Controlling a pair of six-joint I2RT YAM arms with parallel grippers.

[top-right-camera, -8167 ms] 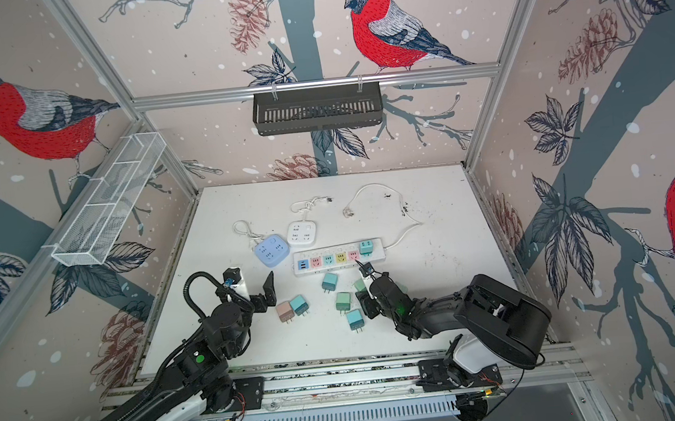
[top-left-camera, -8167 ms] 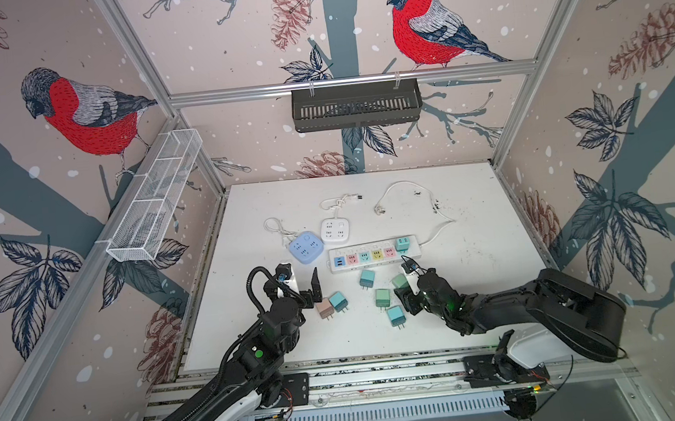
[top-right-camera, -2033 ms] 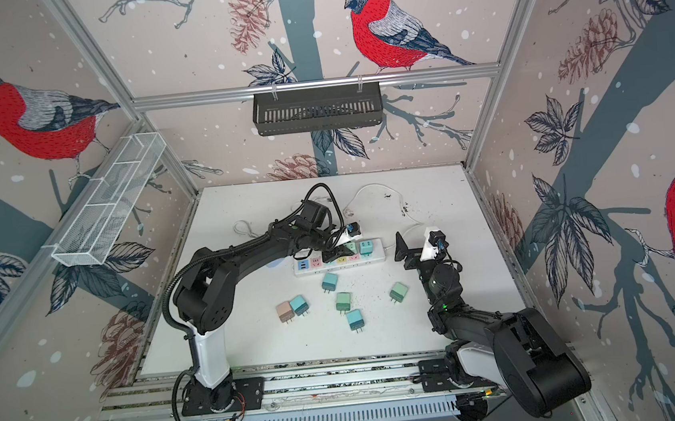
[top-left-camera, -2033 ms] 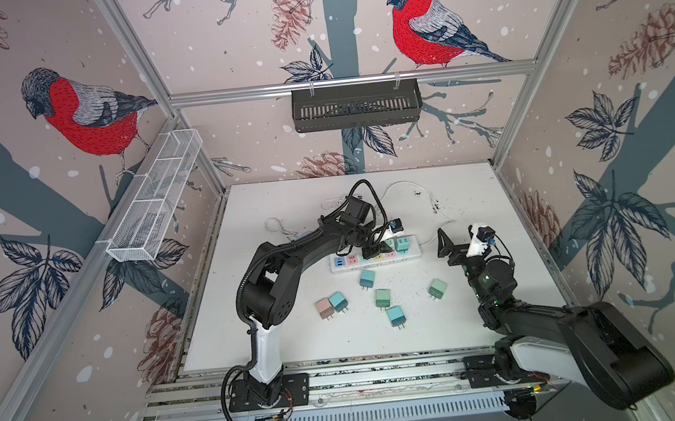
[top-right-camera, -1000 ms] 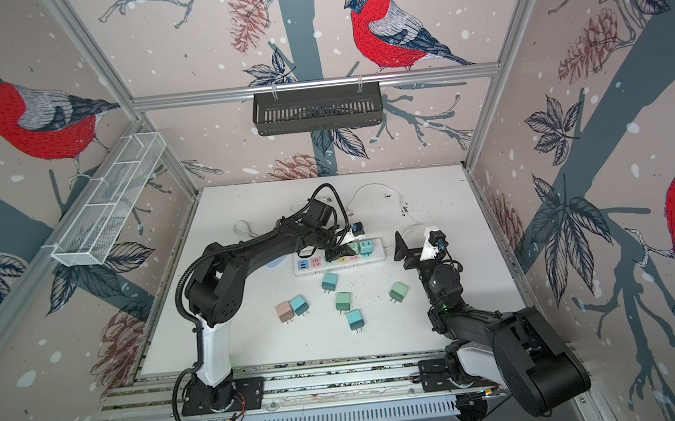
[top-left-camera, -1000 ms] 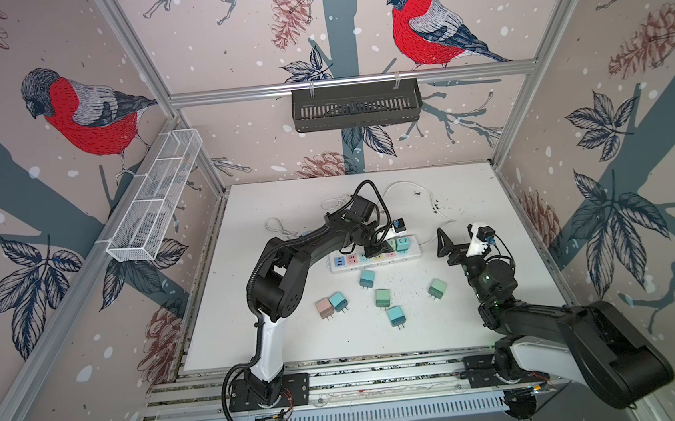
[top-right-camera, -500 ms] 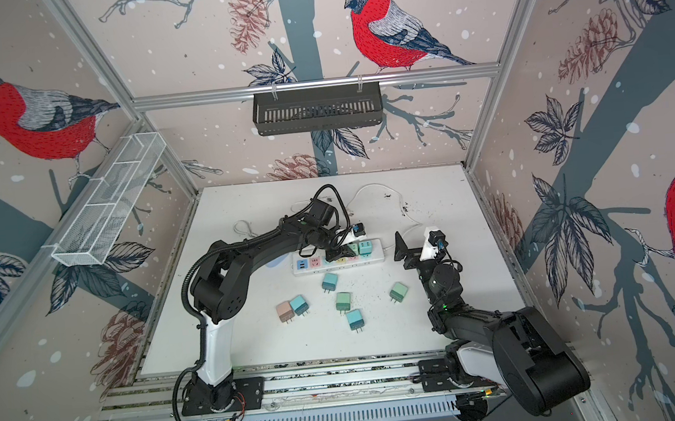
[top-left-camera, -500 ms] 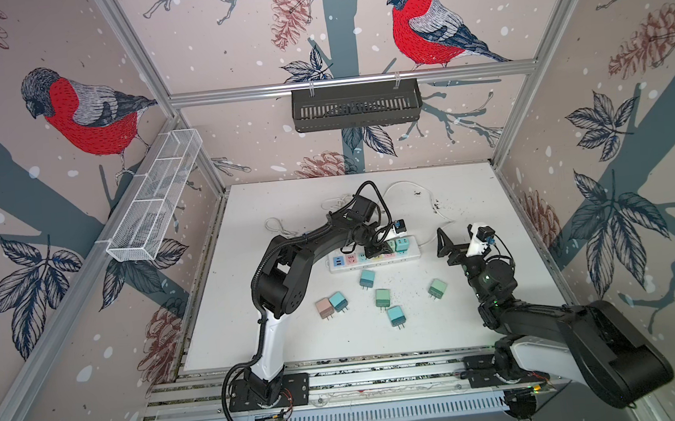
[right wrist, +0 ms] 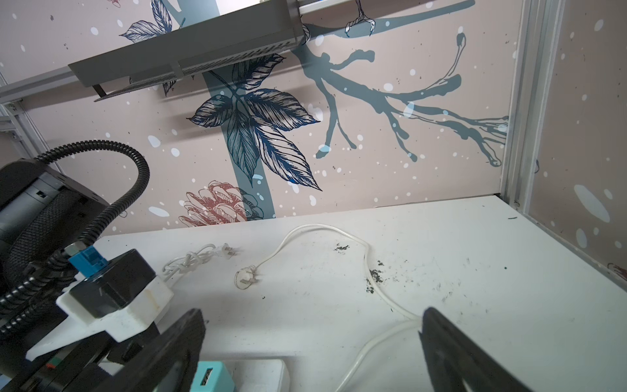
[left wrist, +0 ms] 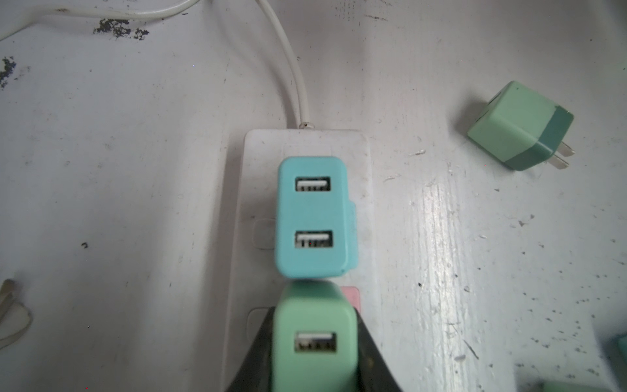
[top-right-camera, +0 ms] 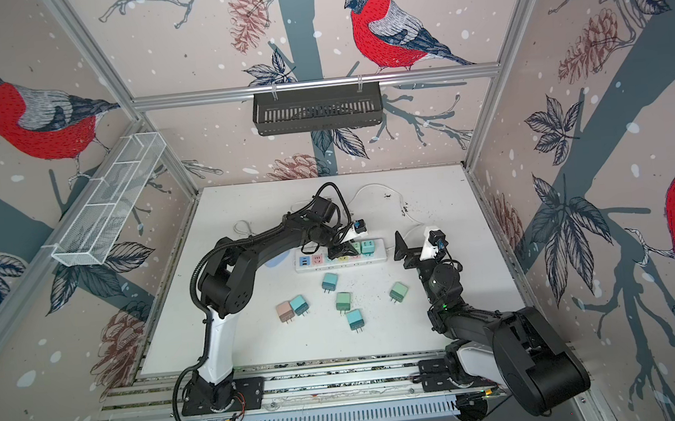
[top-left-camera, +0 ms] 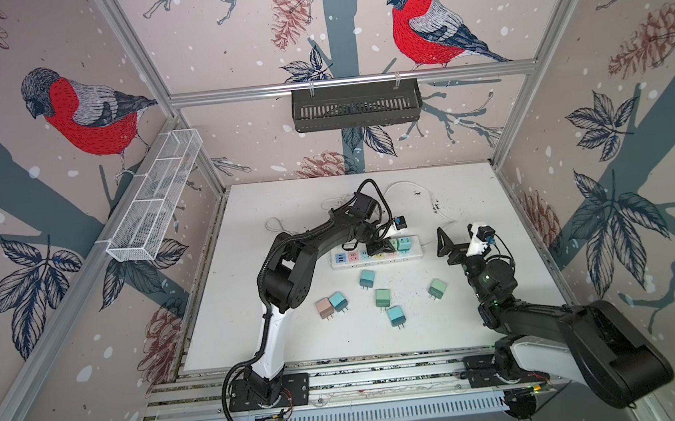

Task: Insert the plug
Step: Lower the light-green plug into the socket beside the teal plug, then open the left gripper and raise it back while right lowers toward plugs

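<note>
8 plugs show in both top views: 2 on the power strip (top-left-camera: 412, 254) and 6 loose on the table (top-left-camera: 472, 191). The power strip lies flat at about 12 o'clock from the table's middle. Its long axis runs from 9 to 3 o'clock, and its cord (left wrist: 295, 78) leaves the 3 o'clock end.

At that end stands 1 teal plug (left wrist: 312, 217) with its 2 USB ports facing straight up. Just beside it, on its 9 o'clock side, the green plug (left wrist: 315, 305) stands upright over the strip. Its USB face points up and its prongs are hidden below, so I cannot tell whether it is fully seated.

The left tool (left wrist: 315, 342) is clamped on the green plug, with 1 black finger (left wrist: 369, 356) on each side. The right tool (right wrist: 312, 339) hangs above the table at 3 o'clock of the strip, jaws spread wide, holding nothing.

At 6 o'clock of the strip lie 1 pink plug (top-left-camera: 324, 307), 3 loose teal plugs (top-left-camera: 367, 278) and 2 loose green plugs (top-left-camera: 437, 288). All 6 rest on their sides, prongs toward roughly 6 o'clock.
</note>
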